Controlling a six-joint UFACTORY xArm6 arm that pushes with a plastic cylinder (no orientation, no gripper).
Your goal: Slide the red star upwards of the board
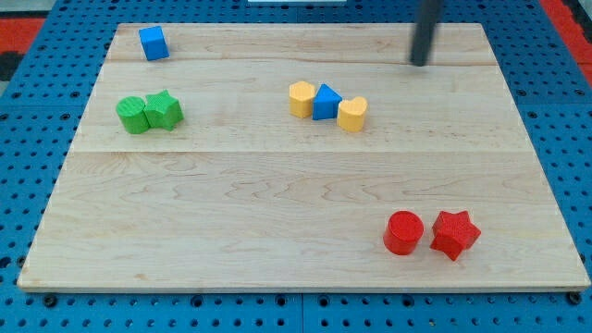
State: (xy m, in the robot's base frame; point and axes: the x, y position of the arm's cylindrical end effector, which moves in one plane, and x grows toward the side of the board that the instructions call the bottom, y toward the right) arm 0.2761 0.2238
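The red star (454, 233) lies near the board's bottom right. A red cylinder (403, 232) sits just to its left, close beside it. My tip (421, 63) is near the view's top right, far above the red star and apart from every block.
A yellow block (302, 98), a blue triangle (326, 102) and a yellow heart (351, 113) sit together at the upper middle. A green cylinder (132, 114) and a green star (164, 109) touch at the left. A blue cube (154, 43) is at the top left. The wooden board (277, 213) lies on blue pegboard.
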